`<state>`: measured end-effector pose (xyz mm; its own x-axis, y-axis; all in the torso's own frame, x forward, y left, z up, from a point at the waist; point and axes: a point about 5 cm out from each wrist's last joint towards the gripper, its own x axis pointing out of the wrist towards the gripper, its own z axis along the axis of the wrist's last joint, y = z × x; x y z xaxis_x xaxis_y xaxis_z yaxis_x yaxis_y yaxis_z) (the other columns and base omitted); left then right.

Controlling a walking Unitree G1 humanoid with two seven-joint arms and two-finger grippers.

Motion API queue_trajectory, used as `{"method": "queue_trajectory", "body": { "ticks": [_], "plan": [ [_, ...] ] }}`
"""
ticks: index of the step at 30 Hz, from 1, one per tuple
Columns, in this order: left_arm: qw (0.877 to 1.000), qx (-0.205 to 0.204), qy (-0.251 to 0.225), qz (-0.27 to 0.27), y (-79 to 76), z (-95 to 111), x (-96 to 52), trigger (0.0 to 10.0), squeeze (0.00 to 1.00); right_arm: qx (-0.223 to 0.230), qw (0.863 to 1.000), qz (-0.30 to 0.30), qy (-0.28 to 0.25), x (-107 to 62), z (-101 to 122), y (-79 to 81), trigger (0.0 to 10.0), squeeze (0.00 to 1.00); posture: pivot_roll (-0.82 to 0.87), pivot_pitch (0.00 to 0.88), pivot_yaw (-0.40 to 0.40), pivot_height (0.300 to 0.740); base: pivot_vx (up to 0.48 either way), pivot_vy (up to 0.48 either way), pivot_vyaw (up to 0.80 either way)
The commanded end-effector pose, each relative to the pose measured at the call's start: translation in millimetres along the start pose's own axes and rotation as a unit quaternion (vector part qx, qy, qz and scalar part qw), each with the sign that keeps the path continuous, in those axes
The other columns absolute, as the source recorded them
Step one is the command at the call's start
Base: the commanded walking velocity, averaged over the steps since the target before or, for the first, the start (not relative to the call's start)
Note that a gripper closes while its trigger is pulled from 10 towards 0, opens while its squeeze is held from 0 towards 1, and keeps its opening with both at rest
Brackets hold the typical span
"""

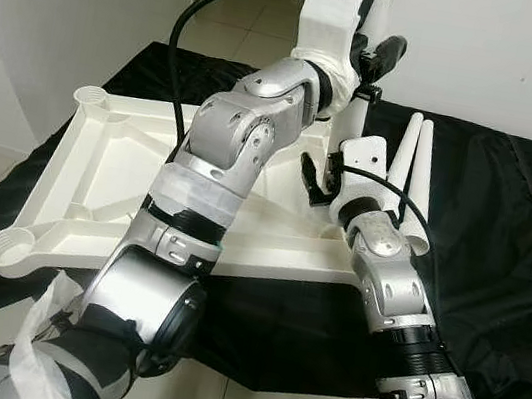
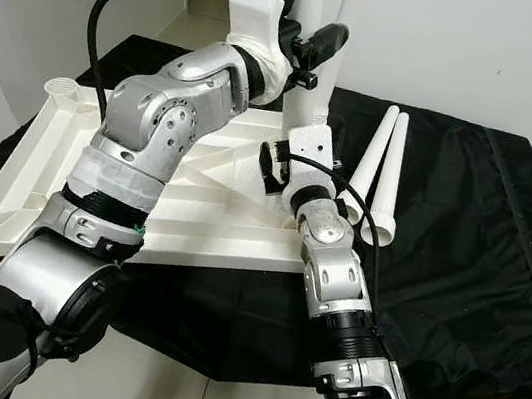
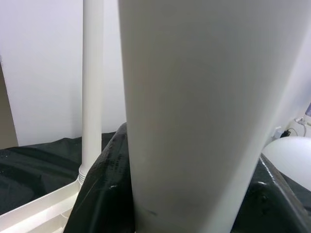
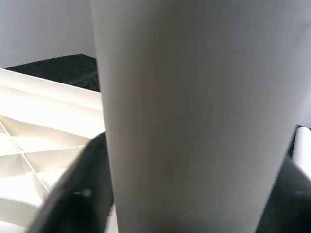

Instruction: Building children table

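Tabletop (image 1: 98, 173) lies upside down on black cloth (image 1: 505, 227), sockets up. Upright leg (image 2: 318, 76) stands at near right corner socket; another leg (image 3: 92, 87) already standing at back. 2 spare legs (image 2: 377, 167) on cloth just beside. Left gripper (image 2: 305, 49) clamped high on upright leg, right gripper (image 1: 318, 179) closed on it low, near socket. Risk: leg tilts or cross-threads if grips twist unevenly, tabletop could slide on cloth.

White plastic tabletop (image 1: 98, 173) lies upside down on the black cloth, ribbed underside up, round leg sockets at its corners. One white leg (image 3: 194, 116) stands upright at a far corner; another upright leg (image 3: 92, 87) stands nearer than it. Two loose white legs (image 2: 376, 176) lie side by side, just right of the tabletop.
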<state>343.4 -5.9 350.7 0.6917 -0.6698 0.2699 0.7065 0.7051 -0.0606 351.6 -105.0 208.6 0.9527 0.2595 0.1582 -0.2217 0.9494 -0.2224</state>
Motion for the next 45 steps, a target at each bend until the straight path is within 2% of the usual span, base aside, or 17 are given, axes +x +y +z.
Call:
{"method": "queue_trajectory", "body": {
  "ticks": [1, 11, 12, 13, 15, 16, 18, 25, 26, 32, 38, 45],
  "plan": [
    [1.0, 0.013, -0.018, -0.002, -6.3, 11, 1.9, 10.0, 0.0, 0.004, 1.0, -0.002, 0.005, -0.3, -4, -0.4, 0.0, 0.0, 0.0, 0.0, -0.014, 0.74, 0.0, 0.0, 0.0],
    [0.999, 0.03, -0.02, -0.007, -6.9, 12, 2.0, 10.0, 0.0, 0.016, 1.0, -0.016, 0.007, 0.9, -5, -2.7, 0.0, 0.0, 0.0, 0.0, -0.011, 0.74, 0.0, 0.0, 0.0],
    [0.999, 0.033, -0.023, -0.009, -7.2, 13, 1.9, 10.0, 0.0, 0.015, 1.0, -0.016, 0.007, 1.0, -4, -2.7, 1.8, 0.0, 0.0, 0.0, -0.011, 0.74, 0.0, 0.0, 0.0],
    [0.998, 0.044, -0.031, -0.013, -8.0, 14, 1.8, 10.0, 0.0, 0.015, 1.0, -0.017, 0.009, 1.1, -5, -2.8, 10.0, 0.0, 0.0, 0.0, -0.011, 0.74, 0.0, 0.0, 0.0],
    [0.998, 0.052, -0.037, -0.016, -8.7, 15, 1.8, 10.0, 0.0, 0.016, 1.0, -0.017, 0.01, 1.2, -5, -2.8, 10.0, 0.0, 0.0, 0.0, -0.011, 0.74, 0.0, 0.0, 0.0],
    [0.998, 0.034, -0.041, -0.027, -10.7, 14, 2.0, 10.0, 1.0, 0.016, 1.0, -0.016, 0.012, 1.3, -5, -2.2, 10.0, 0.0, 0.0, 0.0, -0.011, 0.74, 0.0, 0.0, 0.0],
    [0.998, 0.019, -0.038, -0.045, -14.3, 12, 1.7, 10.0, 1.0, 0.018, 1.0, -0.014, 0.013, 1.5, -6, -0.4, 10.0, 0.0, 0.0, 0.0, -0.009, 0.74, 0.0, 0.0, 0.0],
    [0.997, 0.035, -0.039, -0.055, -17.1, 11, -0.8, 10.0, 1.0, 0.03, 0.999, -0.017, 0.016, 1.4, -6, 0.3, 10.0, 0.0, 0.0, 0.0, -0.008, 0.74, 0.0, 0.0, 0.0],
    [0.997, 0.039, -0.04, -0.058, -17.7, 11, -1.6, 10.0, 0.02, 0.032, 0.999, -0.02, 0.016, 1.4, -6, -0.1, 10.0, 0.0, 0.0, 0.0, -0.006, 0.74, 0.0, 0.0, 0.0],
    [0.995, 0.035, -0.045, -0.078, -19.9, 3, -12.9, 10.0, 0.0, 0.059, 0.996, -0.06, 0.014, -2.0, -8, -13.8, 10.0, 0.0, -0.01, 0.0, -0.001, 0.74, 0.0, 0.0, 0.0],
    [0.997, 0.029, -0.026, -0.067, -16.8, -13, -21.7, 10.0, 0.0, 0.075, 0.992, -0.098, 0.01, -6.9, -10, -25.4, 10.0, 0.0, -0.01, 0.0, 0.002, 0.74, 0.0, 0.0, 0.0],
    [0.998, 0.04, -0.01, -0.055, -9.6, -25, -31.3, 10.0, 0.0, 0.069, 0.989, -0.132, 0.013, -15.0, -17, -36.8, 10.0, 0.0, -0.01, 0.005, 0.003, 0.74, 0.0, 0.0, 0.0]
  ]
}}
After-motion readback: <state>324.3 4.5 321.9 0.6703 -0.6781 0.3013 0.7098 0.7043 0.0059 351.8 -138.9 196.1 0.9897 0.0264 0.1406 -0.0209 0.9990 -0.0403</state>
